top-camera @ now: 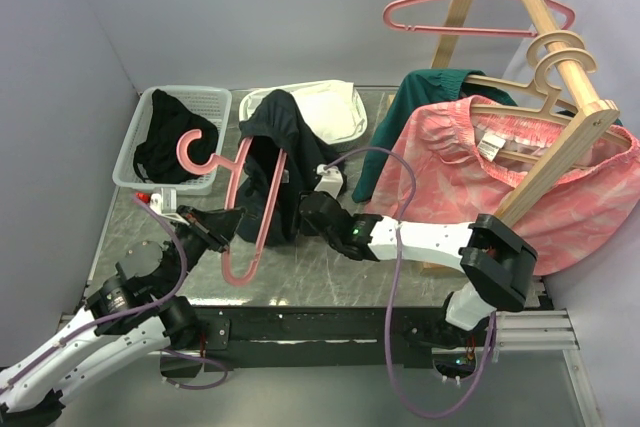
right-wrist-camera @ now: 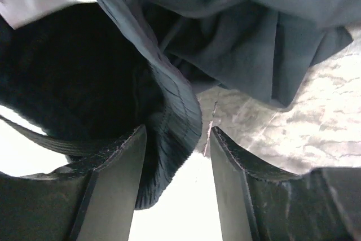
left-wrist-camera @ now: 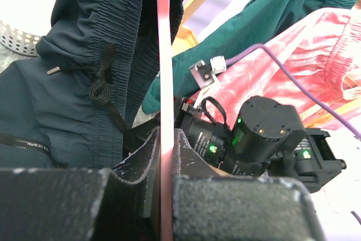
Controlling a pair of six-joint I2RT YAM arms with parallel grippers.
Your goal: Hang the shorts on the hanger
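- Pale lilac walls (top-camera: 300,7) close in a grey marbled worktop (top-camera: 330,272). Seen from overhead, a mesh basket (top-camera: 132,147) with a dark garment in it stands at the back left. A wooden rack (top-camera: 562,162) on the right carries a pink patterned garment (top-camera: 450,167) and a teal garment (top-camera: 432,84).
- In the same view the pink hanger (top-camera: 182,147) is held tilted above the left-middle of the worktop, with its hook toward the basket. The dark shorts (top-camera: 275,137) are draped over its upper part.
- The left arm (top-camera: 60,357) comes up from the near left to the hanger's side. The right arm (top-camera: 420,242) stretches across from the right to the shorts' right edge.
- The left wrist camera shows the left jaws narrow, pinched on a thin bar of the hanger (left-wrist-camera: 165,83) that runs straight up between them.
- To the left of that bar hang the shorts (left-wrist-camera: 62,100) (gathered waistband, knotted black drawstring). The right arm (left-wrist-camera: 265,131) sits just behind the bar, its green lights lit.
- The right wrist camera shows the right jaws standing apart. A ribbed edge of the shorts (right-wrist-camera: 242,43) hangs into the gap and lies against one finger. The other finger is clear of the cloth, so nothing is clamped.
- The marbled worktop (right-wrist-camera: 327,122) shows to the right, behind the shorts.
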